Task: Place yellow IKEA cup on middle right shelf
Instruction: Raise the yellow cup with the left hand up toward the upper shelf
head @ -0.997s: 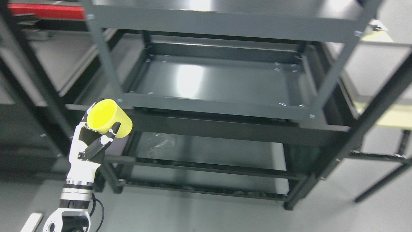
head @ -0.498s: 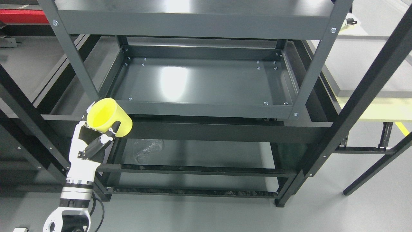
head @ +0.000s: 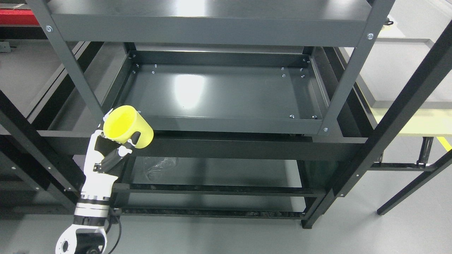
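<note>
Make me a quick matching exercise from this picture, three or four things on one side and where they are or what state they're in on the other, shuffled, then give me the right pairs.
Things:
1. yellow cup
2. left hand
3. middle shelf tray
4. clear plastic wrap

Places or states:
A. lying on the lower shelf
B. bare, with light glare on its surface
C. closed around something, at lower left
D. tilted, opening toward the camera, in front of the shelf's left corner

Pairs: 1-D, 2-C, 3-B, 4-A
</note>
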